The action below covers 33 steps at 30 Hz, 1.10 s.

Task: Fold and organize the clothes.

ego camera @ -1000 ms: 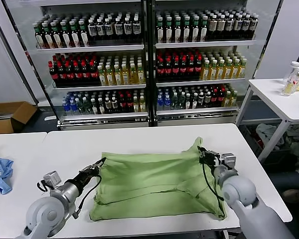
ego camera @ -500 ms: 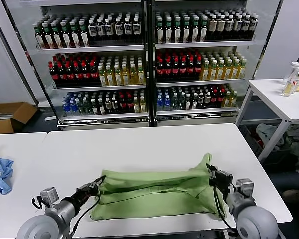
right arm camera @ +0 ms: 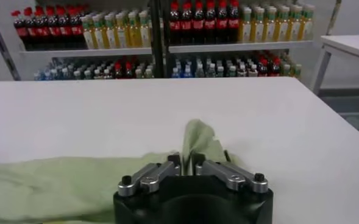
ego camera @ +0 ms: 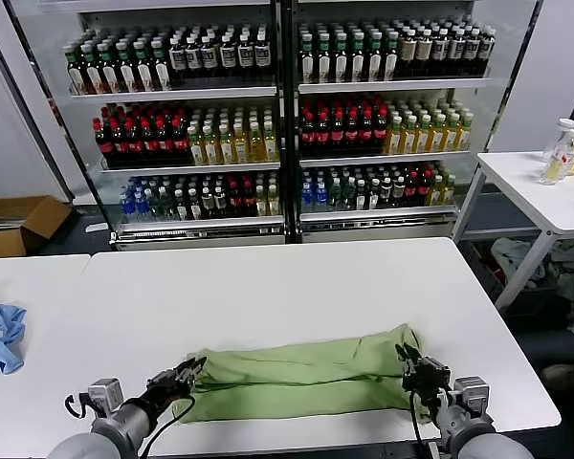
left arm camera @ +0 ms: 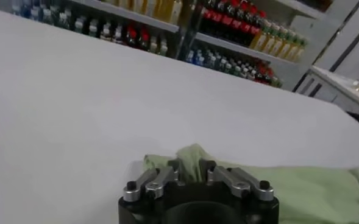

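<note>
The fold is in hand: both hands have the far edge of the pale green T-shirt [ego camera: 301,371] drawn toward the near rim of the table [ego camera: 268,287]. The left hand [ego camera: 186,371] is at the shirt's 9 o'clock end, the right hand [ego camera: 413,368] at its 3 o'clock end, each opening around a puckered tuft. Next, I judge, both must lay the edge down level and let go fully. The shirt lies as 1 long, flat, wrinkled band, plain side up
</note>
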Tool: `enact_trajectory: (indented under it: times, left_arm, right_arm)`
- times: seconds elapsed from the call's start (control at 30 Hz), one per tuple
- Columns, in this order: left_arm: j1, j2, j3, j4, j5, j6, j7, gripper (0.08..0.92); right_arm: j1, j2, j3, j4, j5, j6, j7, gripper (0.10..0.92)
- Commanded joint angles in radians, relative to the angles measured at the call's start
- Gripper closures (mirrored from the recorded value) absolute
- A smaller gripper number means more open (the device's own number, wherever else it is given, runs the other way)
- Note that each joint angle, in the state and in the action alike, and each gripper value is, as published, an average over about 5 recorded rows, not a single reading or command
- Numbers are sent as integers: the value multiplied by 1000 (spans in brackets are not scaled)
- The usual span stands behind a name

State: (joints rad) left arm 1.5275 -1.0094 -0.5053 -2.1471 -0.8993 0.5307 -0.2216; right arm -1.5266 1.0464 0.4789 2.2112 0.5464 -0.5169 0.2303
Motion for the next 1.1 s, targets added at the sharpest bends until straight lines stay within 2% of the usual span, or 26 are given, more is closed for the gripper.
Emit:
enact_trajectory:
  times: [0.03,0.2,0.4,0.5,0.57,0.67,0.83,1.1]
  left_arm:
    - [100,-117,22,-80,360,-85,-86,636]
    - [100,-193,47,-27,484,-108,-120,489]
    - [66,-251,79,54,521,-110,-121,315]
    - [60,-269,104,72,523,-109,-104,224]
    - [57,-279,117,84,526,-109,-92,203]
    - [49,-292,126,108,531,-108,-81,263]
    - [41,-301,118,136,503,-118,-75,410]
    - [45,-295,62,115,276,-113,-30,635]
  right_arm:
    - [-35,13,-3,23,-44,11,0,637]
    - [-35,8,-13,28,-53,20,-2,490]
    - [-29,-7,-19,22,-51,31,-4,300]
    - [-27,-19,-16,19,-47,37,-6,231]
    - [-25,-25,-14,18,-44,40,-6,212]
    - [-21,-31,-14,16,-40,44,-6,204]
    - [-15,-39,-16,12,-33,50,-5,202]
    - [2,-51,-17,17,-21,53,-3,203]
